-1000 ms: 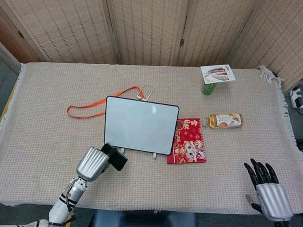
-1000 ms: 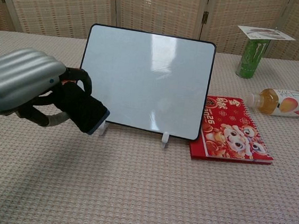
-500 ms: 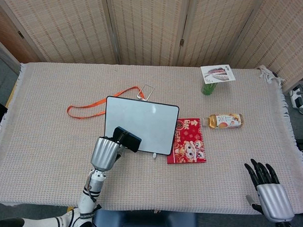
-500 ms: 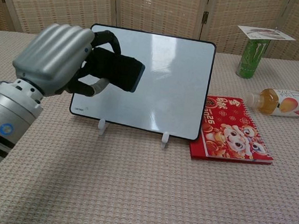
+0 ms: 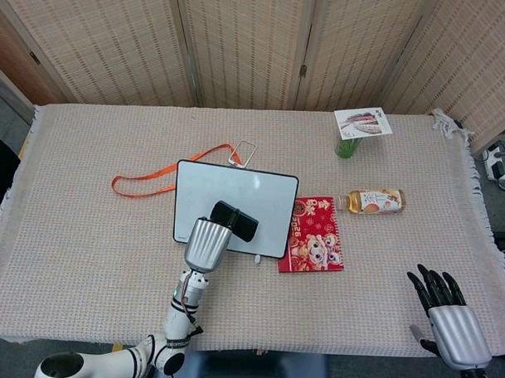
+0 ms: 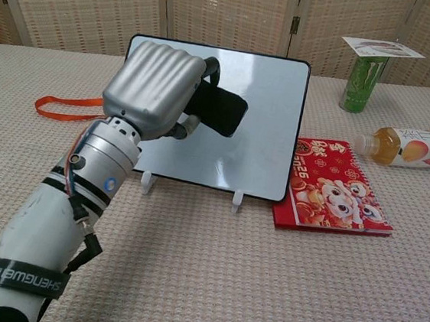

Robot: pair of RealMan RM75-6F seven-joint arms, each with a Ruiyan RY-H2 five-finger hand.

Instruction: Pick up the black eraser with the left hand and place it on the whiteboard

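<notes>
A plastic bottle (image 5: 373, 201) holding amber drink is lying on its side on the desk (image 5: 84, 249), cap toward the red booklet (image 5: 315, 233); behind it a green can (image 5: 348, 147) is standing upright with a printed card (image 5: 363, 122) resting across its top, so its contents are not showing

The left hand (image 5: 207, 241) is hovering over the near edge of the whiteboard (image 5: 269, 198), fingers curled around the black eraser (image 5: 236, 221) and grasping it by one end. In the chest view the left hand (image 6: 155, 87) is covering the board's upper left part, with the black eraser (image 6: 219, 109) sticking out to the right against the whiteboard (image 6: 264, 128); whether it is touching the board is not clear

The eraser's long axis is running roughly across the board, left to right, free end pointing toward the booklet and tilting slightly downward

The right hand (image 5: 447, 320) is hovering over the desk's near right corner, fingers spread and holding nothing. An orange lanyard (image 5: 145, 179) is lying just left of the whiteboard
</notes>
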